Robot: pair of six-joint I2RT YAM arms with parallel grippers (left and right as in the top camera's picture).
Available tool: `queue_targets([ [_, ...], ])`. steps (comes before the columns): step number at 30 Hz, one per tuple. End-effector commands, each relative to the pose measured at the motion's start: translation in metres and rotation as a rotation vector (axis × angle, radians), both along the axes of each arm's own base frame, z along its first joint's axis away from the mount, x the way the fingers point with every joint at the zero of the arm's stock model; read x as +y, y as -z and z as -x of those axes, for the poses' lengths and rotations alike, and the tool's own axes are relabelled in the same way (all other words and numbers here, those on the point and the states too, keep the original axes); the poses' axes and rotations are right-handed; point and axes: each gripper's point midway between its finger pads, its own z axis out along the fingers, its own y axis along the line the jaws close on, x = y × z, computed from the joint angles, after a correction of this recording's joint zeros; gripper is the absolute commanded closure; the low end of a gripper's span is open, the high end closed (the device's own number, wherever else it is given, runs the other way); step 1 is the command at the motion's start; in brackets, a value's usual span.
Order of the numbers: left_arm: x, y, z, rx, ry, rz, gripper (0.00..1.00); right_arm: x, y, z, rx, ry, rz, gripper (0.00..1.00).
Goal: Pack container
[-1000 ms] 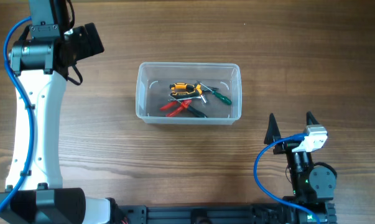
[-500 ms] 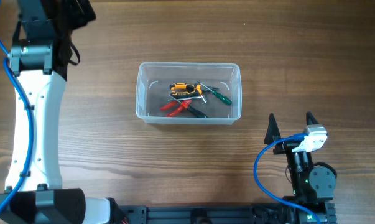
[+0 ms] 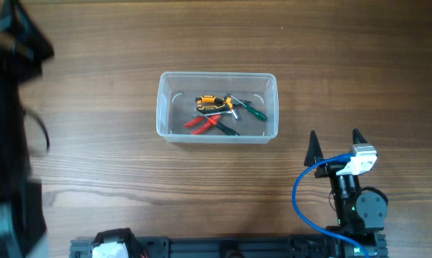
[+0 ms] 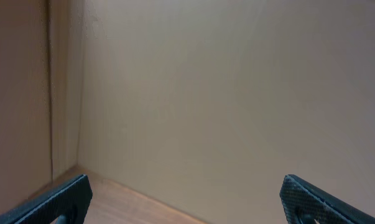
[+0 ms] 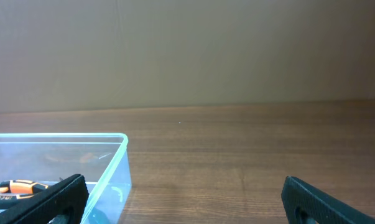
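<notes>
At the far left of the overhead view, the left arm [image 3: 11, 122] is a dark, blurred column along the frame's edge, and its joints cannot be made out. Its wrist camera faces a plain beige wall [image 4: 224, 93] with only a sliver of counter [image 4: 125, 199] below, so the left pincer [image 4: 184, 193] points roughly level, not down. Its fingers stand wide apart with nothing between them.

Well to the right of that pincer, the container [image 3: 217, 75] sits on the counter, apart from both arms. Inside, overlapping in a small heap, lie an orange-and-black tool [image 3: 212, 101], red-handled pliers [image 3: 200, 123] and a green-handled screwdriver [image 3: 256, 112].

Right again, the right arm [image 3: 357, 204] is folded compactly at the near edge, with a blue cable [image 3: 299, 193] looping beside it. The right pincer [image 3: 334, 136] points across the counter, fingers spread wide and empty. The container lies ahead of it and to its left. In the right wrist view one corner of the tub shows beyond the left finger.
</notes>
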Motion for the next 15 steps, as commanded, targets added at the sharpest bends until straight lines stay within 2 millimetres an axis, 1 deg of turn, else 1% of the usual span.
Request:
queue_targets([
  [1,-0.006,0.04,0.022,0.042,0.021,0.018,0.0,0.0,-0.004,0.001,-0.018,0.002,0.01,0.0],
  [4,-0.008,0.066,0.043,0.037,0.019,0.025,0.0,0.0,-0.004,0.001,-0.018,0.002,0.01,0.0],
  [7,-0.009,0.094,0.055,0.01,0.018,0.079,0.0,0.0,-0.004,0.001,-0.018,0.002,0.01,0.0],
  [9,-0.01,0.118,0.059,-0.008,0.02,0.132,0.0,0.0,-0.004,0.001,-0.018,0.002,0.01,0.0],
  [12,-0.01,0.151,0.06,-0.015,0.021,0.176,0.0,0.0,-0.004,0.001,-0.018,0.003,0.01,0.0],
  [13,-0.009,0.178,0.058,-0.018,0.021,0.209,0.0,0.0,-0.004,0.001,-0.018,0.003,0.01,0.0],
  [15,-0.009,0.204,0.056,-0.026,0.021,0.249,0.0,0.0,-0.004,0.001,-0.018,0.002,0.01,0.0],
])
